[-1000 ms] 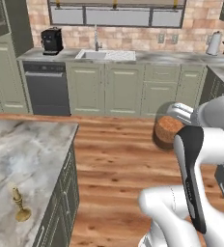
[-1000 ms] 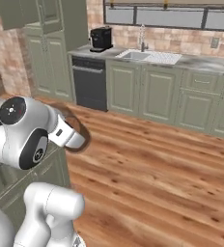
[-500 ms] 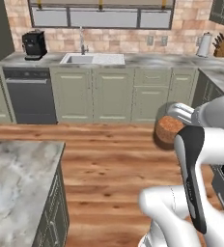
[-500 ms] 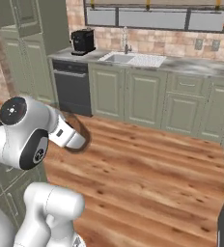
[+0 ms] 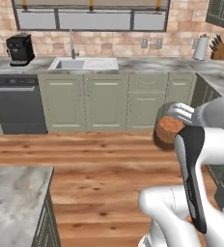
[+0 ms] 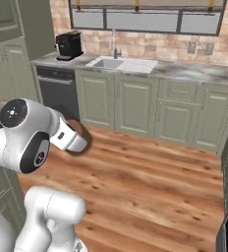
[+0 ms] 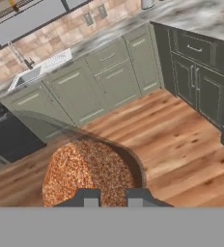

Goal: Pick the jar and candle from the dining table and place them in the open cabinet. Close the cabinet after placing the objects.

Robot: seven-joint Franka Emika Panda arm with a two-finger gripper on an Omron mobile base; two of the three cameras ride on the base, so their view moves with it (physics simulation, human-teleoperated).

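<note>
My gripper (image 7: 111, 195) is shut on the jar (image 7: 87, 173), whose brown powder fills the glass just beyond the two fingertips in the hand view. I carry the jar (image 5: 168, 131) in the air above the wooden floor, ahead of my upper arm in the left base view. In the right base view the jar (image 6: 81, 142) shows dark at the end of my wrist. A corner of the dining table (image 5: 12, 198) with its marbled top lies at the lower left. The candle and the open cabinet are out of view.
A counter run with a sink (image 5: 85, 62), a coffee machine (image 5: 20, 48) and a dishwasher (image 5: 15, 103) lines the far wall. Dark green base cupboards (image 7: 196, 72) stand on the right. Wooden floor (image 6: 150, 182) stretches between them and me.
The whole scene has slid left in both base views, so the base has turned right. The candle and most of the dining table have left the picture. The jar stays in my grip.
</note>
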